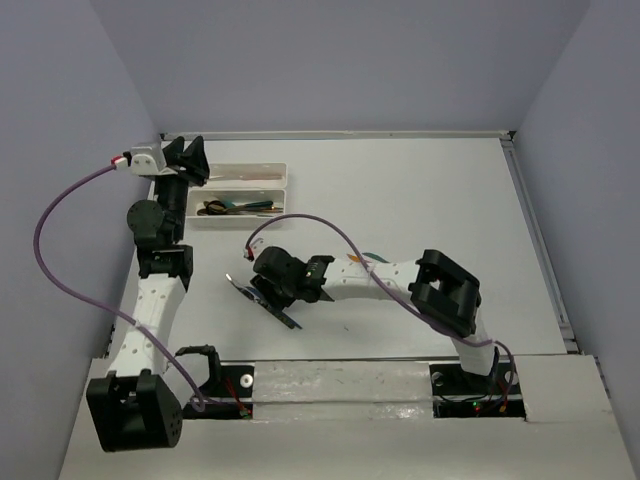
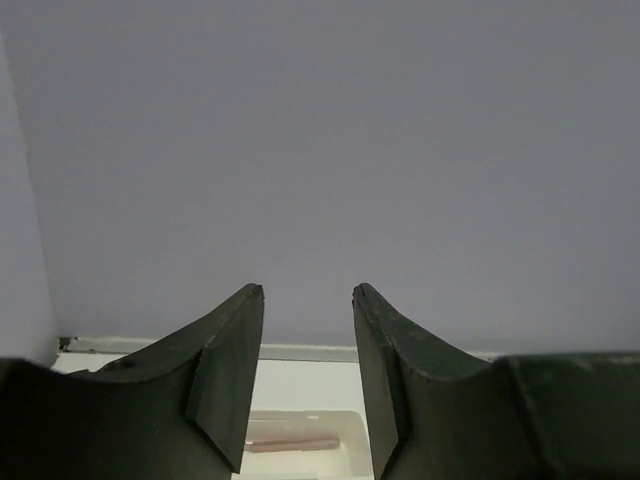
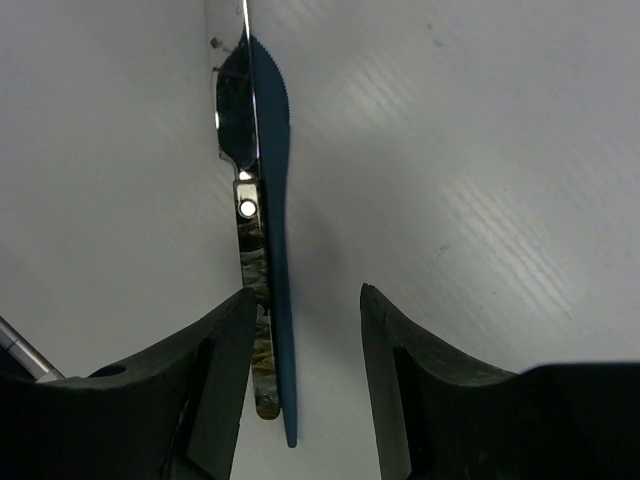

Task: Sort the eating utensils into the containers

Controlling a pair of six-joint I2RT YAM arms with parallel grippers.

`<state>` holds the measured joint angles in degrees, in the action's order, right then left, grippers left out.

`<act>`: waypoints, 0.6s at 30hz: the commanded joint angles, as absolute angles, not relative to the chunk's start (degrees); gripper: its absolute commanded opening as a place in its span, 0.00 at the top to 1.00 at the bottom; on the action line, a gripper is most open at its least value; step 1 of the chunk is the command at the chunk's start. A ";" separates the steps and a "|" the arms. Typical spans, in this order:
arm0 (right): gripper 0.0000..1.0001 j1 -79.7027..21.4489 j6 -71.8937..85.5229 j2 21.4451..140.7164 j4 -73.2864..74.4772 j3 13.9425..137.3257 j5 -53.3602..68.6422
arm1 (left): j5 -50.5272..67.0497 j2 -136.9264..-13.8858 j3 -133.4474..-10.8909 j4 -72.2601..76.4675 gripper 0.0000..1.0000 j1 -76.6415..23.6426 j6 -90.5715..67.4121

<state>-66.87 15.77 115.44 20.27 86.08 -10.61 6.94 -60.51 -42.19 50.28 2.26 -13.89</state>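
Note:
A dark blue knife and a silver knife lie side by side on the table. My right gripper is open and low over their handle ends, with the left finger beside the silver knife. In the top view the right gripper covers the middle of the pair. Two white trays stand at the far left: the near tray holds several utensils, and the far tray lies behind it. My left gripper is open and empty above their left end. A copper utensil lies in a tray below the left gripper.
Grey walls close the table at the back and both sides. The left arm stands along the left edge. A purple cable loops over the right arm. A thin teal thing shows behind the right forearm, mostly hidden.

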 commanded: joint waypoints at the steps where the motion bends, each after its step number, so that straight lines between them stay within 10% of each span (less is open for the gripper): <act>1: 0.49 -67.41 17.40 116.01 21.88 89.03 -6.86 | 13.19 -54.85 -44.90 32.82 0.46 3.25 1.12; 18: 0.52 -73.56 18.81 120.76 23.20 90.79 -12.83 | 13.53 -45.53 -41.22 16.17 0.30 7.03 11.87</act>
<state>-73.87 17.34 119.24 22.28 88.07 -10.74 12.36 -46.46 -41.52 15.73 6.55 9.96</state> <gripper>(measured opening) 0.478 0.696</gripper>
